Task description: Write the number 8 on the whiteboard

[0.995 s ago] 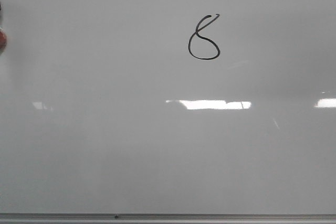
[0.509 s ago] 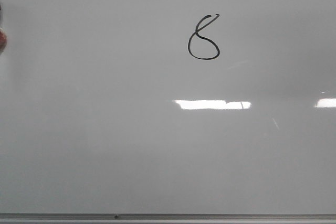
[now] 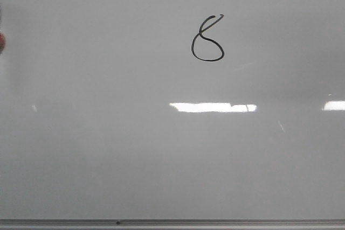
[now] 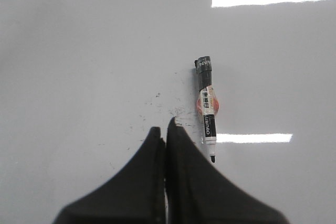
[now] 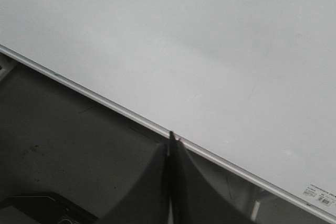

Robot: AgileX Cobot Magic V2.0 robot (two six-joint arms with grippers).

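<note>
Left gripper (image 4: 166, 129): its two black fingers are pressed together and hold nothing. It is over the whiteboard (image 4: 79, 51).
Marker (image 4: 207, 108): it lies flat on the board, just beside the left fingertips and not touching them. Its tip has no cap on. It has a black end and a white label with black print.
Smudges: little dark specks sit on the board near the marker.
Right gripper (image 5: 170, 140): its fingers are closed too, with nothing in them. It is over the board's thin metal edge (image 5: 105, 99).
Number 8 (image 3: 207, 39): drawn in black, high up on the board, a bit right of the middle. The round bottom loop is closed. The thin top loop is open, with a flick at the top right.
Bright patches: white light shines on the board below the 8.
</note>
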